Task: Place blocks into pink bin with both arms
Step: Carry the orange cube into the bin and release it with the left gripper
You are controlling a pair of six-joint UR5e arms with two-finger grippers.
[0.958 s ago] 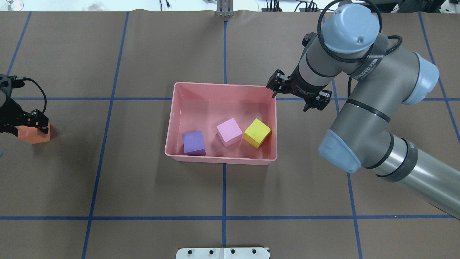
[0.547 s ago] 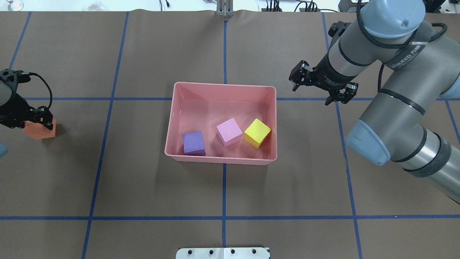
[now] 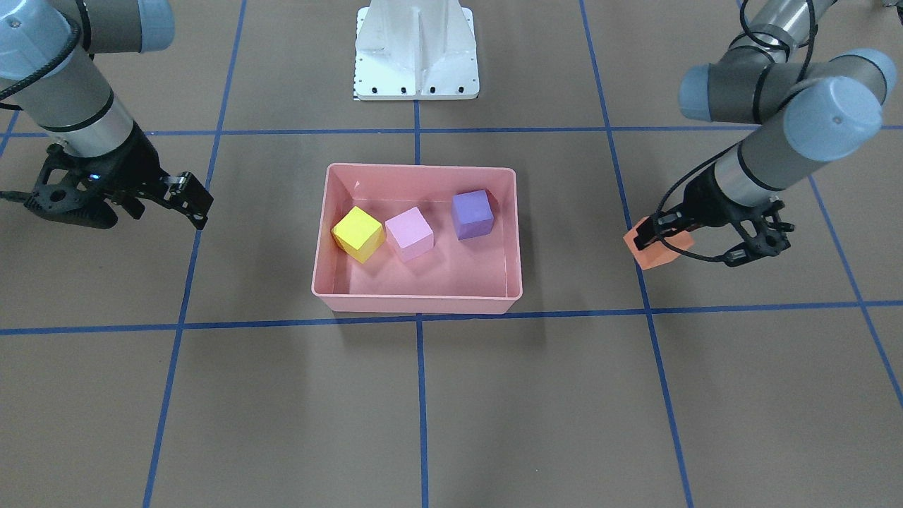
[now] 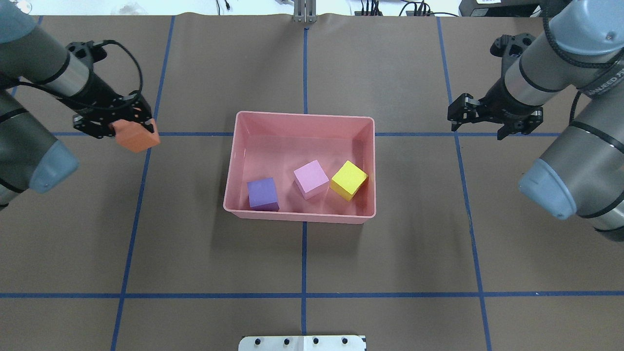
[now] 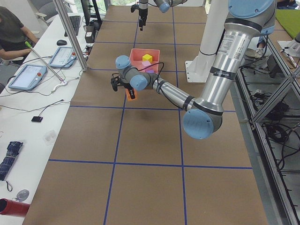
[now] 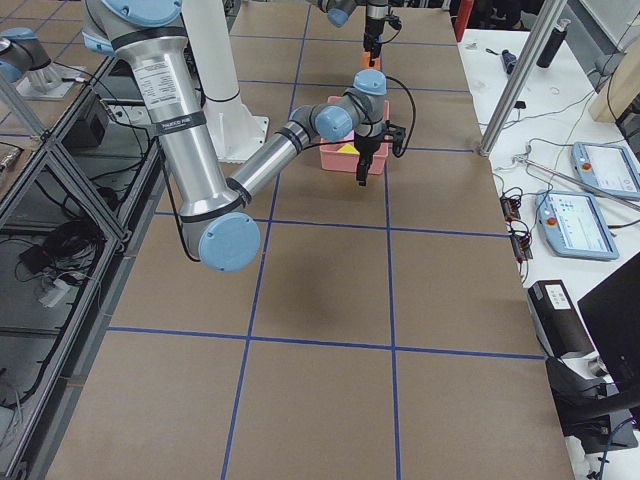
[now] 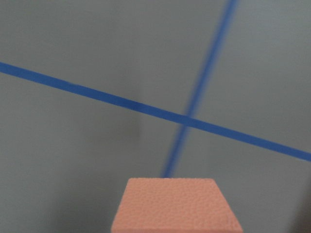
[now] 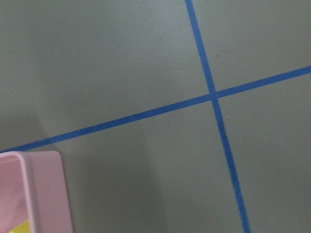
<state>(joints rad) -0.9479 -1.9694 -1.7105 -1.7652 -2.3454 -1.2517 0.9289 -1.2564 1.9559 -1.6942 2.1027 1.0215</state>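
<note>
Risks, big → small:
- Arms: left arm has to swing in toward the shallow salmon-pink plastic bin while right arm sits off the bin's other side. If right drifts inward, the wrists could meet over the bin. Low odds, gap is wide atm.
- Bin: light tray, nothing visibly pinning it to the brown paper-covered table w/ blue tape grid. Carry height too low → cube or finger clips the rolled rim, shoves or tips the bin.
- Cube: small orange foam cube sticks out past the fingertips, so the pinch looks shallow. Foam squashes, so a quick swing could twist it or slip it out short of the bin. Release too high → it bounces off the purple cube, light-pink cube or yellow cube already inside, all bunched in the robot-side half. Far half is bare, better drop spot imo.

Pose:
- L side: left arm reaches over the table's left part, forearm slanting toward the middle, wrist angled down. Its left gripper pinches the orange cube, which looks clear of the table, well left of the bin, near a tape crossing. Wrist cam: cube face at bottom edge, only table + tape beyond — no bin in view.
- R side: right arm elbow folded back, wrist pointing down, right of the bin. Its right gripper has jaws spread, holding nothing, apart from the bin's right wall. Its wrist cam catches just a bin corner.
</note>
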